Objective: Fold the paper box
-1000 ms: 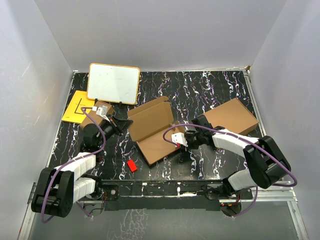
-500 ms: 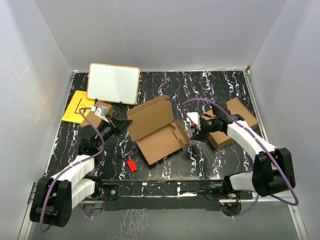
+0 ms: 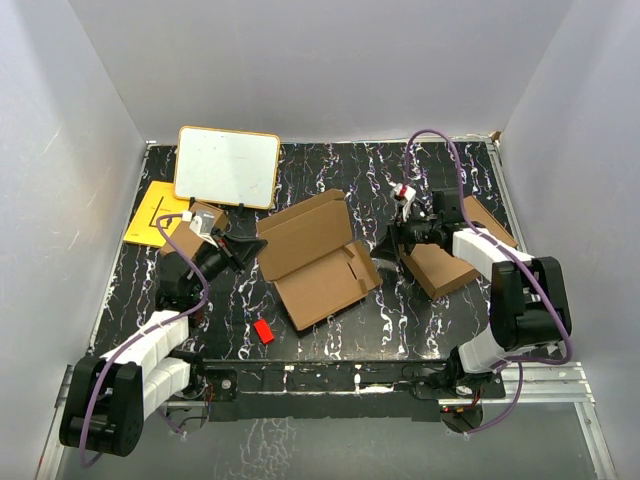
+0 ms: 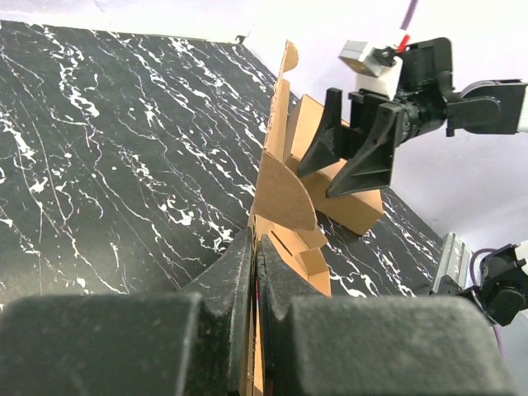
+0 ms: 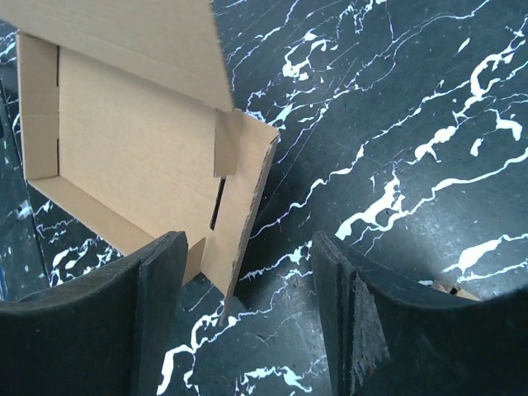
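The paper box lies open in the middle of the table, its lid raised at the back. My left gripper is shut on the box's left edge. In the left wrist view the fingers pinch the thin cardboard wall edge-on. My right gripper hangs open just right of the box, apart from it. In the right wrist view its fingers stand wide over bare table, with the box's right wall ahead of them and nothing held.
A larger brown box lies under the right arm. A small chunky brown box, a whiteboard and a yellow sheet sit at the back left. A small red item lies near the front.
My right gripper has opened, let go of the box's right side and drawn back to the right and away. The left gripper stays shut on the box's left edge.
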### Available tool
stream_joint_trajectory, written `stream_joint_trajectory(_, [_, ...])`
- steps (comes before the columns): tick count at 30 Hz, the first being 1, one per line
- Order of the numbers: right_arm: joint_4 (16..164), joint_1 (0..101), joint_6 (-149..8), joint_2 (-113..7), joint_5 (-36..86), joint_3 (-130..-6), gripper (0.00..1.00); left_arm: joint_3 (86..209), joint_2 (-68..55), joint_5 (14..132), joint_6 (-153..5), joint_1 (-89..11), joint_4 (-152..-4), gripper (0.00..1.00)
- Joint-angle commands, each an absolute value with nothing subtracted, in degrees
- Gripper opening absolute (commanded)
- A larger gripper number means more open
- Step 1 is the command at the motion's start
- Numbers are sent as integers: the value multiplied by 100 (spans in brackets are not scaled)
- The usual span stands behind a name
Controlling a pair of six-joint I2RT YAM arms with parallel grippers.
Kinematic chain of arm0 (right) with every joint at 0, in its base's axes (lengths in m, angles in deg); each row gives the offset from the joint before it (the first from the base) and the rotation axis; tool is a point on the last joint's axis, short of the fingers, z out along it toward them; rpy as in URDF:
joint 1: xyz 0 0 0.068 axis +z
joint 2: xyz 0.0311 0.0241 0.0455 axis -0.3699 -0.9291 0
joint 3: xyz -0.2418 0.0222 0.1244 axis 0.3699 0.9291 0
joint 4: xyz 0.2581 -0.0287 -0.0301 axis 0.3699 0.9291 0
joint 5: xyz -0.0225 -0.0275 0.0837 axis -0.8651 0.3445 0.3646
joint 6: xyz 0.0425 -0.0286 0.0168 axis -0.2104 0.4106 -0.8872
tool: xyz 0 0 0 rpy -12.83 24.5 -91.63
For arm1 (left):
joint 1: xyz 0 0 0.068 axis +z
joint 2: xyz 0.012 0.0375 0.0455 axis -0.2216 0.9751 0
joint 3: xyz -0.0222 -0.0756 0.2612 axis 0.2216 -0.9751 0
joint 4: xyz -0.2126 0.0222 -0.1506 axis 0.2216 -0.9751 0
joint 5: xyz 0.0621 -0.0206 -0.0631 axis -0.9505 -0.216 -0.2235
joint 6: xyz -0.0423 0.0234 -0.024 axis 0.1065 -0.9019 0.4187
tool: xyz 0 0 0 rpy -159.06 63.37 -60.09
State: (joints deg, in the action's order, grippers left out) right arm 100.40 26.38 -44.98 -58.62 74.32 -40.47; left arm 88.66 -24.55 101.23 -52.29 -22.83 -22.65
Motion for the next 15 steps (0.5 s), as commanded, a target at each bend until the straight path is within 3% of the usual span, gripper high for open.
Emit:
stream_joint_trajectory(1, [9350, 2903, -5254, -5974, 7219, -4311, 65, 9077, -2635, 10342, -5201, -2318, -1891, 0])
stream_joint_trajectory(7, [9415, 3206, -5225, -6207, 6743, -4398, 61, 9094, -2597, 10380, -5113, -2318, -1755, 0])
stream_joint_trajectory(15, [9445, 3246, -5150, -6072, 6600, -4379, 23, 9100, -2665, 10355, -5134, -2314, -1794, 0])
